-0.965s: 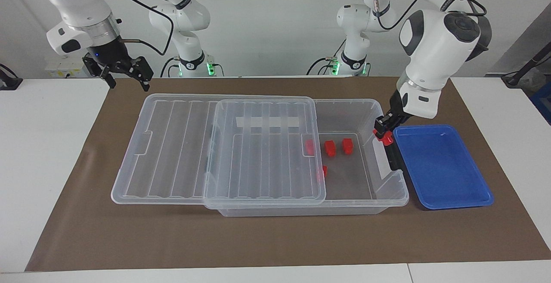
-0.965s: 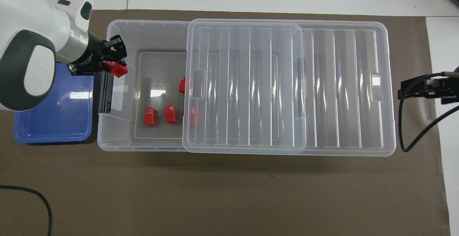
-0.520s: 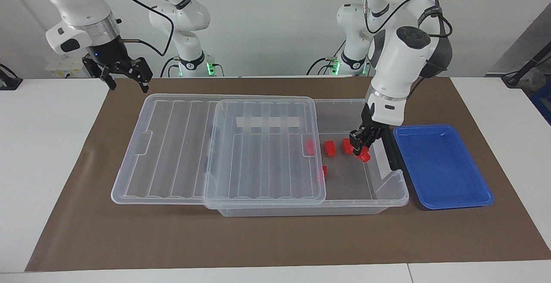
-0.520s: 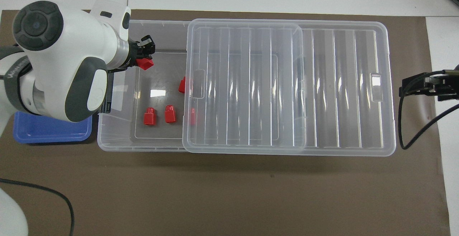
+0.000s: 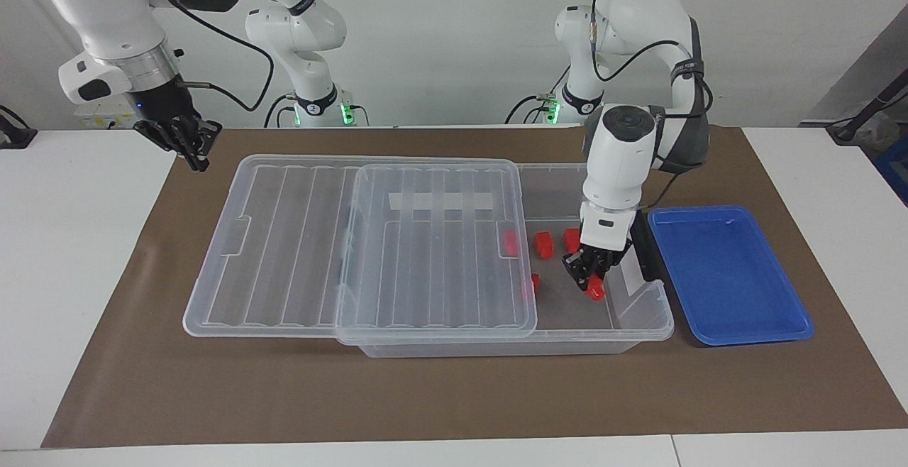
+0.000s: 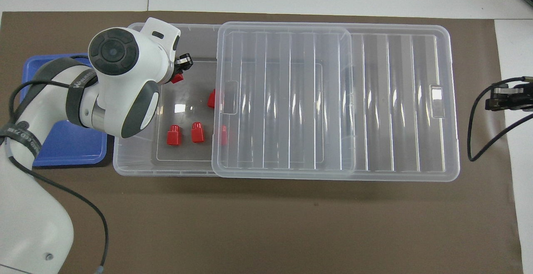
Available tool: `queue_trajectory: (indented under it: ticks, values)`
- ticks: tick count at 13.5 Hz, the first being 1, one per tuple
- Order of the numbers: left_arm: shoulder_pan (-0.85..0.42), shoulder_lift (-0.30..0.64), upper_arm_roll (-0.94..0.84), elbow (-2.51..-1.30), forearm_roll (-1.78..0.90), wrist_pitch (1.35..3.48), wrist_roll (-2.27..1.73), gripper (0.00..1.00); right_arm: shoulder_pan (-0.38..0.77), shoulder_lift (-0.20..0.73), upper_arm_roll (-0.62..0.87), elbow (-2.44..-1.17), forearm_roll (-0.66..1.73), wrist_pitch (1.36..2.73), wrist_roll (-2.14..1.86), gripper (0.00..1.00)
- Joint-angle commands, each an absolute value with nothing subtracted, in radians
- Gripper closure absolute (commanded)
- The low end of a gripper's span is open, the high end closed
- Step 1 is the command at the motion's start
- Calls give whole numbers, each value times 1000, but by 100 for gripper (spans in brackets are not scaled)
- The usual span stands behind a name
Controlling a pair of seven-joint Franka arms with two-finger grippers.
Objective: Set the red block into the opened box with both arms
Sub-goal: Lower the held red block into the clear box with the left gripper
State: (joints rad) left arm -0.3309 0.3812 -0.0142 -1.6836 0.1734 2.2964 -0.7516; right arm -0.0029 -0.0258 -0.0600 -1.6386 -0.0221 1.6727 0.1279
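Clear plastic box (image 5: 642, 314) takes up most of the brown mat (image 5: 454, 396), its ribbed lid (image 5: 436, 247) slid toward my right arm's end, blue tray (image 5: 727, 275) beside the open end. Facing view shows my left claw (image 5: 587, 281) down inside the box, clamped on the red block (image 5: 594, 289); overhead, my own wrist hides nearly all of it, just a red sliver (image 6: 177, 78). My right claw (image 5: 190, 142) waits over the mat's edge, fingers together. Four other red blocks (image 6: 173, 135) lie on the box floor.
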Motion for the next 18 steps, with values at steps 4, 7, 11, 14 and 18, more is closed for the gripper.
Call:
queue_trajectory:
  ticks: [4, 7, 11, 14, 18]
  values:
    - [-322, 399, -2, -1857, 212, 2530, -741, 100, -5, -43, -66, -1698, -11, 1755, 123, 100]
    - [-321, 410, 2, -1891, 212, 2589, -741, 100, -8, -32, -67, -1721, -12, 1827, 121, 100]
    - [-321, 416, 3, -1891, 212, 2591, -741, 99, -12, 4, -96, -1747, -26, 1902, 112, 100]
    - [-321, 416, 5, -1891, 212, 2589, -741, 55, -11, 44, -115, -1747, -26, 1939, 110, 100]
    - [-321, 416, 6, -1888, 216, 2588, -741, 0, -12, 103, -135, -1746, -26, 2006, 63, 100]
